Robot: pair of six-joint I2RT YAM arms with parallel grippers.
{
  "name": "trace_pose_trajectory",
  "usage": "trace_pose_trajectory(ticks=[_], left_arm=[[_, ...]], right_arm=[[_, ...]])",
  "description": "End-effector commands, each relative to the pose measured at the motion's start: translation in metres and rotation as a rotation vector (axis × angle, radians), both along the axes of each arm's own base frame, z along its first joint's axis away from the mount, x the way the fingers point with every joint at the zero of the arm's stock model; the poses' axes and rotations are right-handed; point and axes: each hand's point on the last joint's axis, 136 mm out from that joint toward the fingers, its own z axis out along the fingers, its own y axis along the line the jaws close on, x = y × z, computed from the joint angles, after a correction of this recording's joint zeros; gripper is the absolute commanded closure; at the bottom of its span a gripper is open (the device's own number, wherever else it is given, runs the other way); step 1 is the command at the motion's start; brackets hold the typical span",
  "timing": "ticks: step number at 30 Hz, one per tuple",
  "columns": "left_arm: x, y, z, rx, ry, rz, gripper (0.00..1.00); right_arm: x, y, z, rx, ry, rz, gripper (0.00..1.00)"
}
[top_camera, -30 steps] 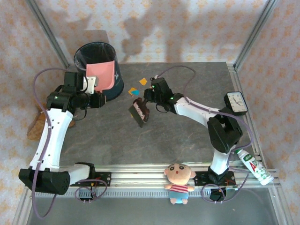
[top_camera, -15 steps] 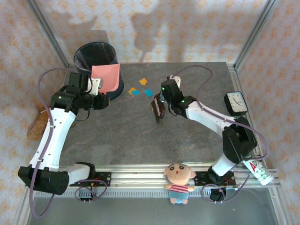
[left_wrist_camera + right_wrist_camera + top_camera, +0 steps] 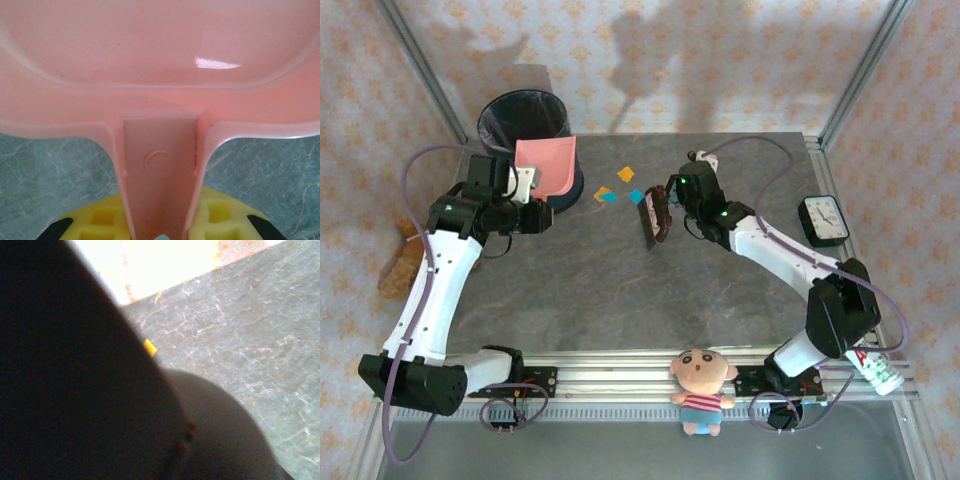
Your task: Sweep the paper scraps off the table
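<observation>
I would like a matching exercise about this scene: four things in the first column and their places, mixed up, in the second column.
Things:
1. pink dustpan
2. clock
3. plush doll
4. paper scraps

Places:
a. on the near rail
b. at the right edge of the table
c. at the black bin, far left
d. on the table, between the black bin and the brush

Pairs: 1-c, 2-b, 3-a, 4-d

Table [image 3: 580,285]: paper scraps [image 3: 608,195], clock [image 3: 823,218], perhaps bin [image 3: 523,125]
</observation>
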Motion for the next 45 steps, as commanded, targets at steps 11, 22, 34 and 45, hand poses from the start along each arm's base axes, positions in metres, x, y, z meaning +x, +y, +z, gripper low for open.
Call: trace_pose_trajectory(ticks=[11, 22, 34, 45], left_arm=[[-0.001, -0.002, -0.006, 0.022, 0.009, -0.030, 1.00], [-0.006, -0.001, -0.008, 0.026, 0.023, -0.033, 1.00], [-0.009, -0.002, -0.011, 0.024, 0.039, -0.035, 1.00], [-0.009, -0.003, -0.013, 0.020, 0.044, -0.036, 1.00]], right_arm=[[0.096, 0.055, 0.033, 0.446, -0.144, -0.077, 1.00], [0.150, 0.074, -0.018, 0.573, -0.081, -0.226, 1.00], [0.173, 0.065, -0.068, 0.424, 0.008, -0.368, 1.00], [0.152, 0.038, -0.095, 0.266, 0.082, -0.431, 1.00]])
